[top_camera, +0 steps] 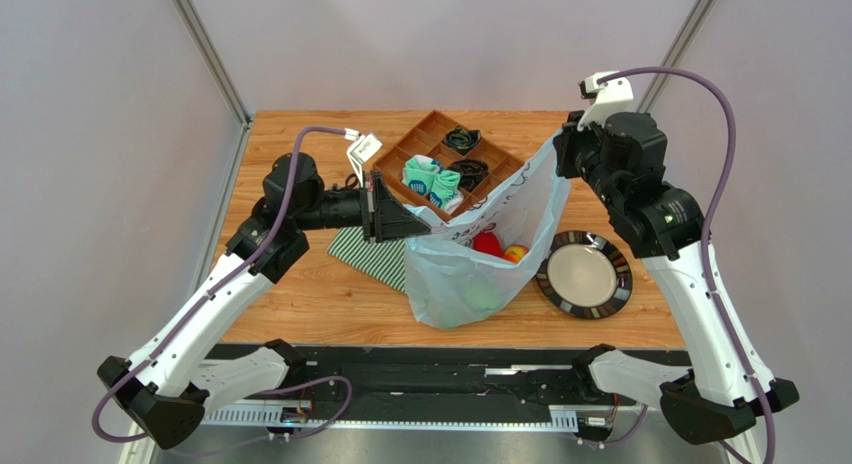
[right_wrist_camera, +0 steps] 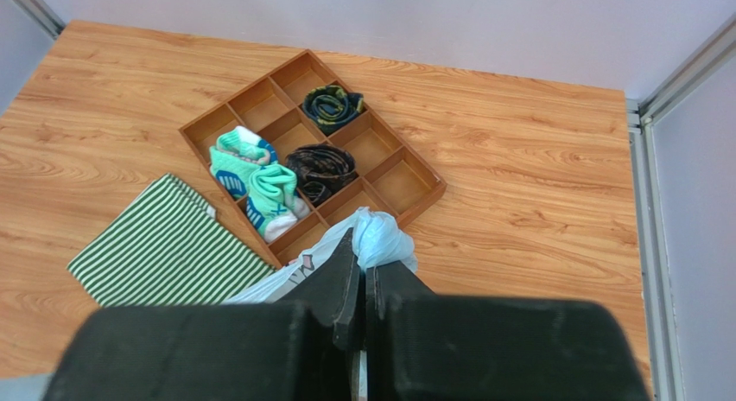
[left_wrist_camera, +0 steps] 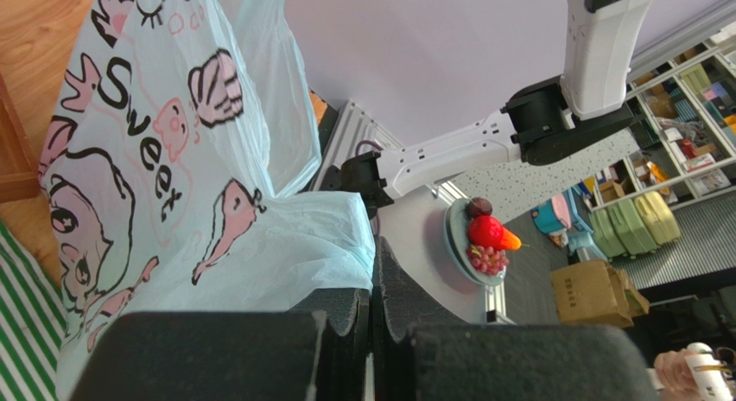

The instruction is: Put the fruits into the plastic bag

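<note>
Pale lilac walls box in a wooden table point(top_camera: 300, 314) where, seen from overhead, two arms stretch the plastic bag point(top_camera: 455, 279) open between them. The left gripper point(top_camera: 410, 227) is clamped on the bag's left rim. The right gripper point(top_camera: 560, 149) is clenched on the far-right handle and held higher, so the mouth gapes upward. The fruits point(top_camera: 487, 245) lie inside: red and yellow-orange ones show through the mouth, and a green one point(top_camera: 483, 296) shows through the film lower down. No fruit is visible on the table outside the bag, so the job looks nearly done. A dark-rimmed plate point(top_camera: 545, 284) lies just right of the bag, a striped cloth point(top_camera: 360, 254) is partly hidden by its left side, and a compartment tray point(top_camera: 497, 152) holding teal socks point(top_camera: 432, 181) sits behind.

From the left wrist, the fingers point(left_wrist_camera: 341, 323) meet with pale-blue film pinched between them. The print reads "Sweet" in black letters among pink shells, fish and a cartoon face; no brand is legible.

From the right wrist, the fingers point(right_wrist_camera: 333, 284) press together on a bunched handle loop, with tray and cloth well below.

By the look of it, the bag is light, limp, slippery film. It is likely to sag under the fruit and could tear or slip from a pinch. The handle loops or a gathered rim are the places to hold. The fruits appear hard and smooth, and liable to roll.
</note>
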{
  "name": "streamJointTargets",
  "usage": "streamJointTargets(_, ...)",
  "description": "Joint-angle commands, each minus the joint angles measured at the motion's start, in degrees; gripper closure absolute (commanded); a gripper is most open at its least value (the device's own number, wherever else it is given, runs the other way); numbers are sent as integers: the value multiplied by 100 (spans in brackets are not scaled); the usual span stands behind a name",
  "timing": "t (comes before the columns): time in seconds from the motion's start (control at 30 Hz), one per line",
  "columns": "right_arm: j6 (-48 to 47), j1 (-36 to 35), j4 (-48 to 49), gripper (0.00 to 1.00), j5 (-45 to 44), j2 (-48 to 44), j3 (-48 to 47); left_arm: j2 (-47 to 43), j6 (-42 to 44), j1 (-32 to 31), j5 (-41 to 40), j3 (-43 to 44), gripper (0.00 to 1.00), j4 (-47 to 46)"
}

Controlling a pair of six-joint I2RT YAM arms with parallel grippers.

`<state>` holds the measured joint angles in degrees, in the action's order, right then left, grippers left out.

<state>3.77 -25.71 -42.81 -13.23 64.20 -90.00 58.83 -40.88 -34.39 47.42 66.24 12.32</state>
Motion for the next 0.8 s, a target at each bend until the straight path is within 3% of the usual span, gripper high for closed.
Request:
streamJointTargets(0.0,-140,400,378,100,417,136,-80,111,-166,-164,-13,-67,100,-484)
streamJointTargets(0.33,53,638,572,98,822,119,536,234,431,-200,-285,-313,100,130)
streamJointTargets(0.4,54,638,554,90,840,49,562,200,607,-208,-408,-287,93,332)
streamJointTargets(0.43,71,638,537,87,849,31,579,173,651,-208,-452,-269,82,394)
streamJointTargets(0.5,71,638,502,71,892,-31,580,120,801,-200,-567,-217,63,543)
streamJointTargets(0.53,80,638,484,63,901,-48,562,94,845,-208,-611,-190,45,605)
streamJointTargets(0.57,71,638,432,43,945,-66,571,76,941,-200,-707,-129,37,718)
streamJointTargets(0.63,71,638,379,23,980,-145,562,32,1064,-208,-839,-50,12,868)
streamJointTargets(0.67,71,638,335,11,981,-180,571,6,1187,-208,-1022,37,8,1034)
streamJointTargets(0.77,71,638,299,2,1007,-373,632,-91,1442,-191,-1470,187,7,1325)
